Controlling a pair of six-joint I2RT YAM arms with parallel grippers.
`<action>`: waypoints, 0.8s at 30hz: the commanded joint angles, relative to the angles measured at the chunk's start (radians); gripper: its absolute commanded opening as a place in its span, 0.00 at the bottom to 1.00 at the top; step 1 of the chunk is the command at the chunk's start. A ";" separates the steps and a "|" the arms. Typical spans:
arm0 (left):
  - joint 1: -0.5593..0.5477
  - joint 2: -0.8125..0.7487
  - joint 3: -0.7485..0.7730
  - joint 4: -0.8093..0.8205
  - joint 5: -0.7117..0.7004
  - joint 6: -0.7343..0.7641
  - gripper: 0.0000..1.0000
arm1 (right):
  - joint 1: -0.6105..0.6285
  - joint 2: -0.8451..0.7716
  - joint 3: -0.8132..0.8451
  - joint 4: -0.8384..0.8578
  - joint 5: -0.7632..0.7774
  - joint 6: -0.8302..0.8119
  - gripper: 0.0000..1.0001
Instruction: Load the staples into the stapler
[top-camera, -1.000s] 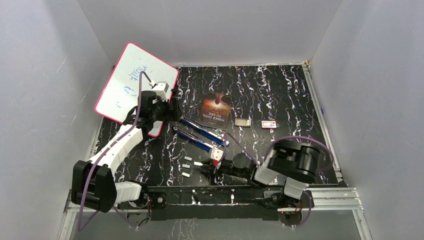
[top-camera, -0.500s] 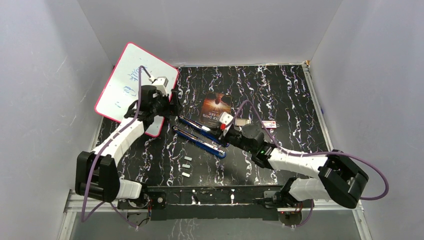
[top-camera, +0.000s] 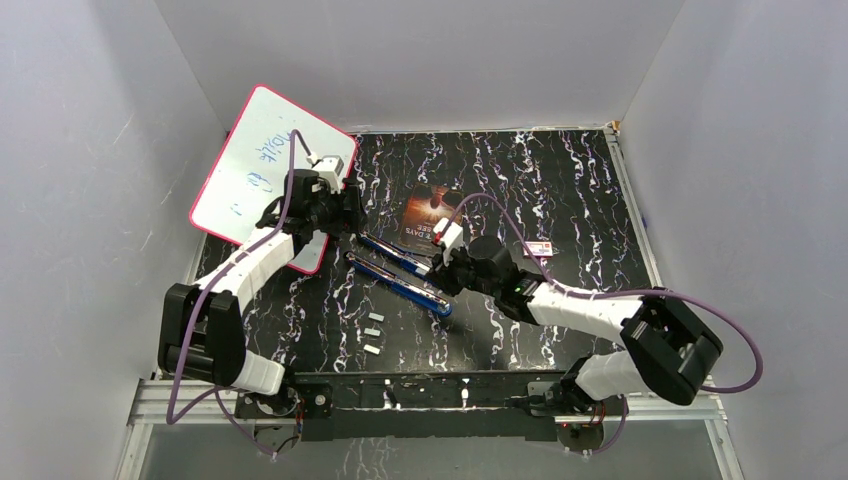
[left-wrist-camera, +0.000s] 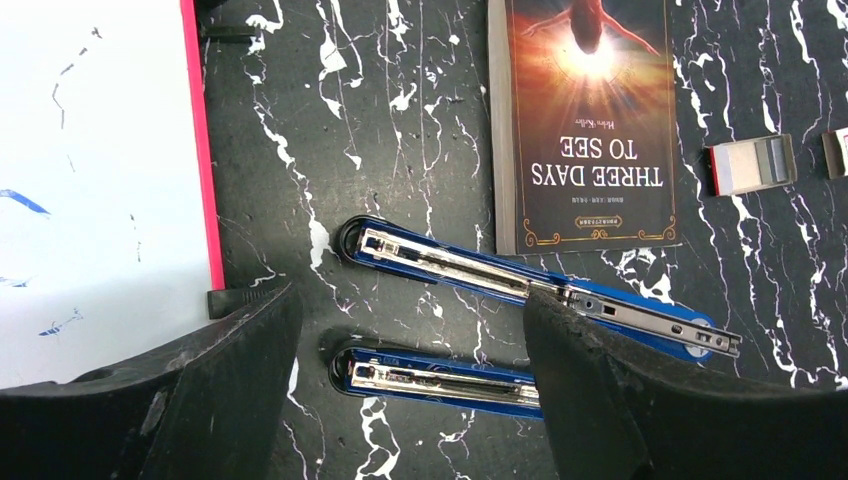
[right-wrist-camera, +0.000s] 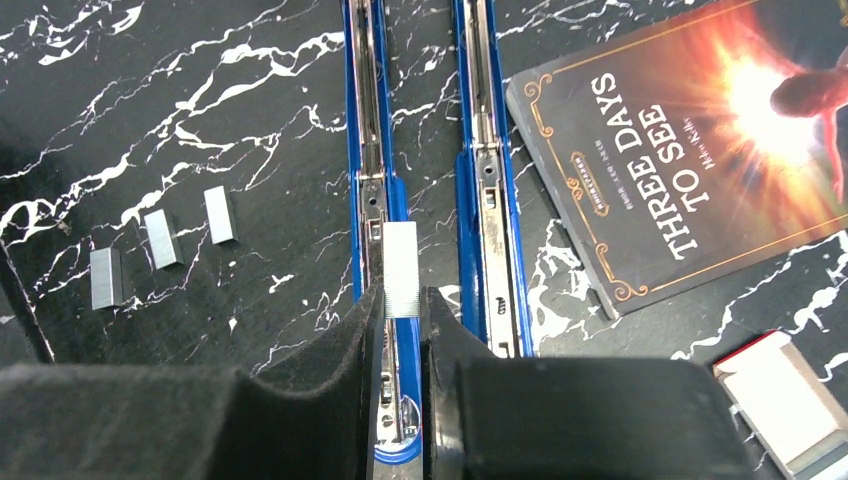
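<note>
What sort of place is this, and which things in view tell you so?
Probably a robotics lab test booth: plain grey walls box in a black marbled table, two robot arms are bolted at its near edge, and two blue staplers, a book and a whiteboard sit as props.

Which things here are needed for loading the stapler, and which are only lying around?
Needed:
- staple strip between the right fingers
- three loose staple strips
- two open blue staplers

Lying around:
- book
- whiteboard
- small red-and-white box
</note>
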 joint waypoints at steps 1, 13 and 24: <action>0.005 -0.011 0.031 -0.012 0.055 0.034 0.80 | 0.007 0.027 0.041 -0.018 -0.018 0.025 0.00; 0.004 -0.003 0.031 -0.024 0.055 0.053 0.80 | 0.088 0.073 0.021 0.047 0.127 0.035 0.00; 0.002 -0.004 0.027 -0.020 0.055 0.048 0.81 | 0.099 0.098 0.040 0.043 0.142 0.040 0.00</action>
